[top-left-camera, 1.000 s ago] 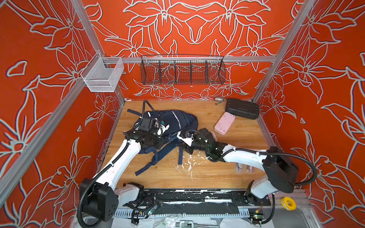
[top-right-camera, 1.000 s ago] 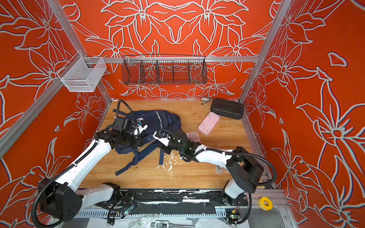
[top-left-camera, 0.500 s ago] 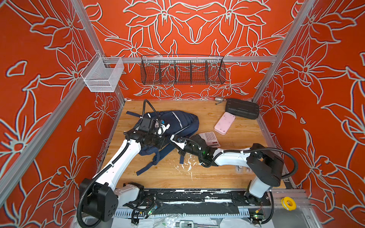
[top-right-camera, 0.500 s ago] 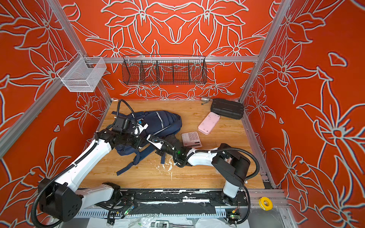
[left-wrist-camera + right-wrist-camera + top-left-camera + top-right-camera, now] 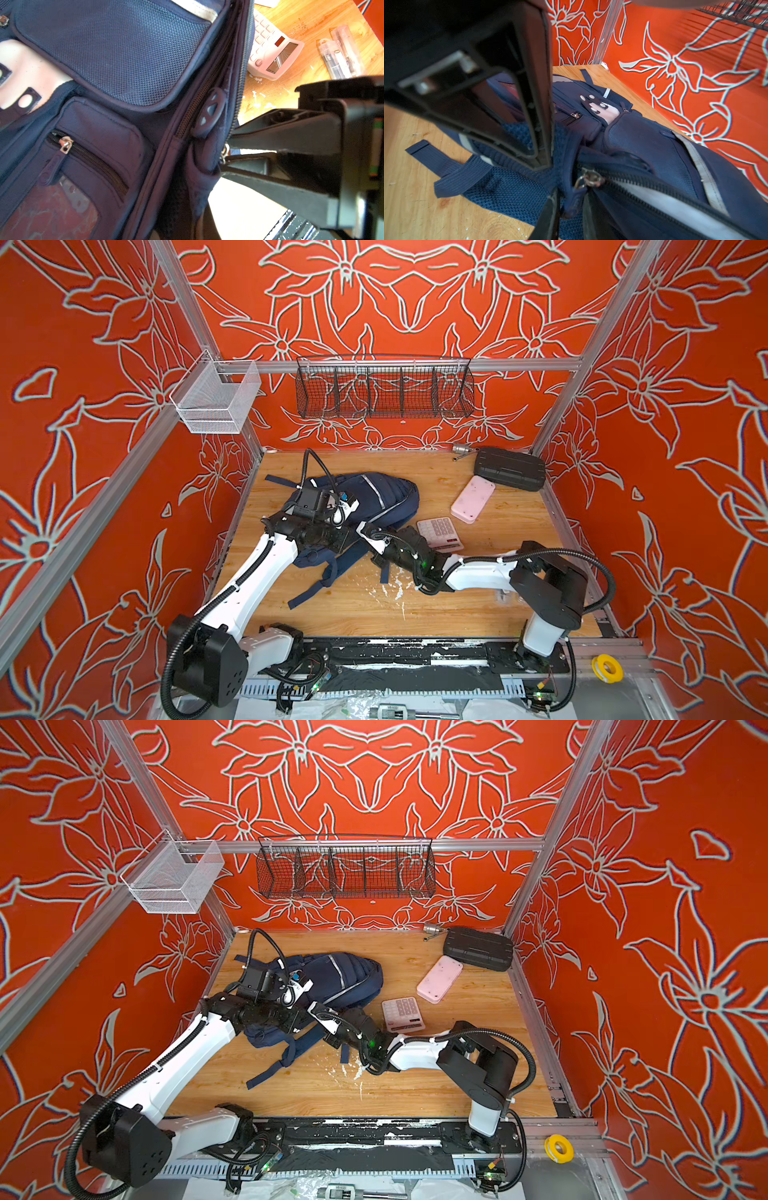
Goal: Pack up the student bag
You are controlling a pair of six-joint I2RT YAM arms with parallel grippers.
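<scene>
Zip work, I reckon: left gripper (image 5: 225, 150) is clamped on the zip edge of the student bag (image 5: 374, 497), which lies left of centre, probably to anchor it. Right gripper (image 5: 553, 182) is closing around the zip slider's pull tab, likely to tug. Calculator (image 5: 440, 533), pink case (image 5: 473, 498) and black case (image 5: 509, 468) wait further right. Scuffed wooden tabletop (image 5: 478, 605), orange floral walls (image 5: 685, 448).
</scene>
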